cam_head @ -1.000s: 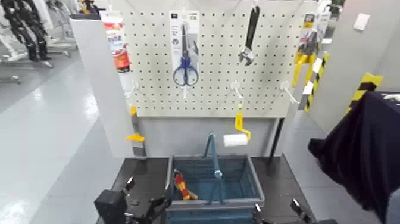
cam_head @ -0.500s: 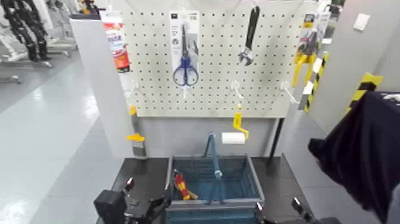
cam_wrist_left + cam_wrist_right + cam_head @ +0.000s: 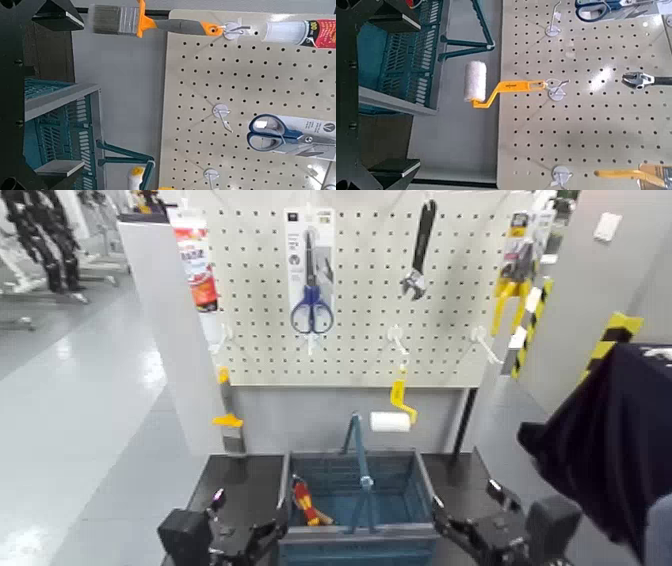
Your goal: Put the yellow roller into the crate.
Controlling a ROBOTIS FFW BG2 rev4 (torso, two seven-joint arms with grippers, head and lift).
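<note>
The yellow roller (image 3: pixel 398 402) is hanging from a hook near the pegboard's (image 3: pixel 350 375) bottom edge, outside the crate (image 3: pixel 432 493), so the placing is still to be done. The right end effector (image 3: pixel 465 508) is moving, spread and empty, beside the crate's right edge; grasping, unhooking and lowering all remain. The left end effector (image 3: pixel 238 515) is idling, spread, by the crate's left edge.

Scissors (image 3: pixel 312 308) hang left of the wrench (image 3: pixel 419 252).
</note>
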